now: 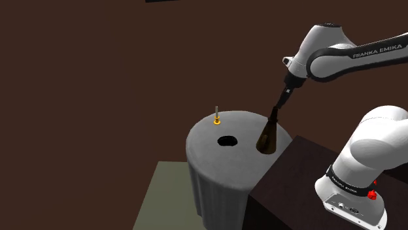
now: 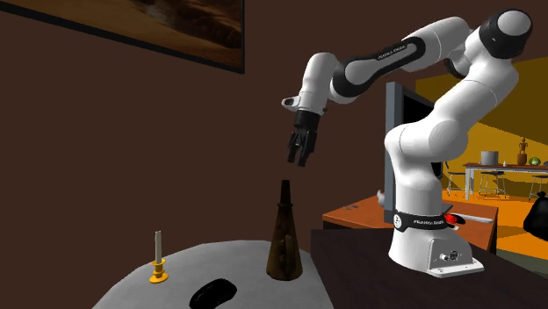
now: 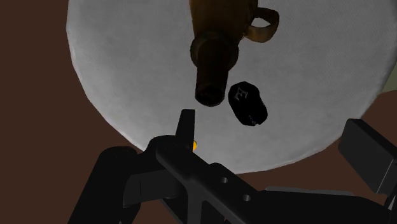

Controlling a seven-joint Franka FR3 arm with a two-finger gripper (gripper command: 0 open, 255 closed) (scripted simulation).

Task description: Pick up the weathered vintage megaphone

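A dark brown wall closed the scene, with a framed picture hung high on it. In front stood a round grey table whose sides fell in folds, set on a pale green floor patch. The robot's stand, a dark brown box, butted against the table on the shoulder view's right.

We found the megaphone, a dark brown cone, standing upright on its wide mouth near the table edge closest to the stand, with its narrow end uppermost (a curved handle showed on its side in the wrist view). The gripper hung just above that narrow end and apart from it; a gap between the two was plain in the second exterior view. Its fingers stood apart and clasped nothing.

Near the table's middle lay a small black rounded object, close to the megaphone but not touching it. A gold candleholder carrying a thin grey candle stood at the far rim in the shoulder view, well apart from the megaphone.
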